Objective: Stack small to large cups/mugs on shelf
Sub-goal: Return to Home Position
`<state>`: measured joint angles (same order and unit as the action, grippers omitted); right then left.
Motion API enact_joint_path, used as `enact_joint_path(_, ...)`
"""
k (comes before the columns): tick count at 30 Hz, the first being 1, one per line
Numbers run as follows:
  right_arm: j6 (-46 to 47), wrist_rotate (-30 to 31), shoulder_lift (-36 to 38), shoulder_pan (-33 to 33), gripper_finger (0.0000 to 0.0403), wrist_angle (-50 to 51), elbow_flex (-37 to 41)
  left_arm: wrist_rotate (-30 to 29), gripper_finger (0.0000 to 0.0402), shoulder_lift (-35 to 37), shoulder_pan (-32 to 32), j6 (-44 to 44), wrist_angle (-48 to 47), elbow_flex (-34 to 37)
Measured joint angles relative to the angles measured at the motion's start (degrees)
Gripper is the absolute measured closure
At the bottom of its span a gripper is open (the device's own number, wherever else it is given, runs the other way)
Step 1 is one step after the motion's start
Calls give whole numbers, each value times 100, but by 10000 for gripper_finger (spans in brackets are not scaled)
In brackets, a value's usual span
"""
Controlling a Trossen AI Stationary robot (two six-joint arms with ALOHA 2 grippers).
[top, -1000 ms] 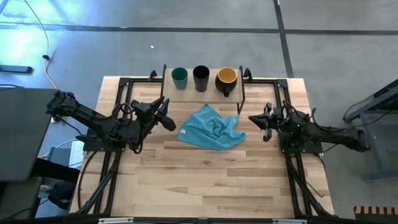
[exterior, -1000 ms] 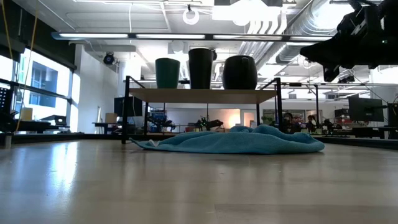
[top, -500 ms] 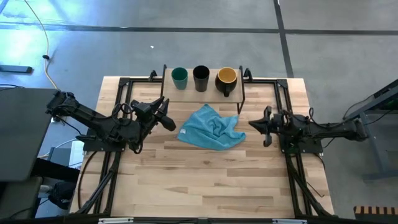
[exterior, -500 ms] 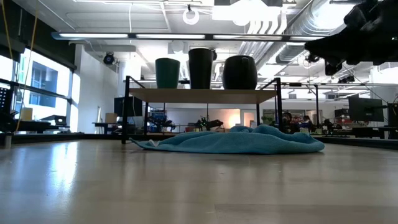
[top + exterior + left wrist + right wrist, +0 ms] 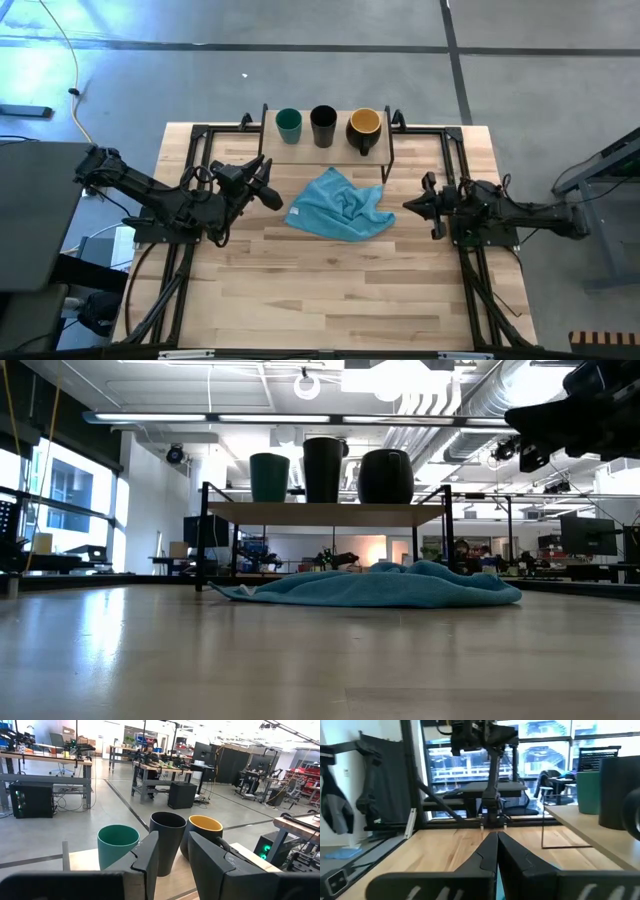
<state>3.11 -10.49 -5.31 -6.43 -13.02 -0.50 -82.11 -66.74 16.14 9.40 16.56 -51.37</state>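
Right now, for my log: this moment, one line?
teal cup, black cup, mug: shelf; left fingers: open, table left; right fingers: shut, table right

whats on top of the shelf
On the shelf stand three in a row: the teal cup, the black cup, the dark mug with yellow inside. The shelf surface beneath each is covered.

An industrial robotics workshop: bare concrete floor; workbenches laden with gear; exposed ceiling ducts.
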Motion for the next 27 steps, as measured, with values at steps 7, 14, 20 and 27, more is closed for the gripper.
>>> enact_joint_path(7, -67, -88, 498, -70, 402, 1320, -530, 1, 308, 1, 0, 6, 3, 1)
enact_joint_path(14, -28, -92, 507, -68, 402, 1493, -589, 20, 308, 2, 0, 10, 1, 1)
enact_joint_path(20, 164, -90, 508, -66, 402, 596, -132, 20, 308, 2, 0, 10, 0, 1)
enact_joint_path(27, 139, -80, 503, -66, 402, 278, -5, 20, 308, 2, 0, 10, -2, 0)
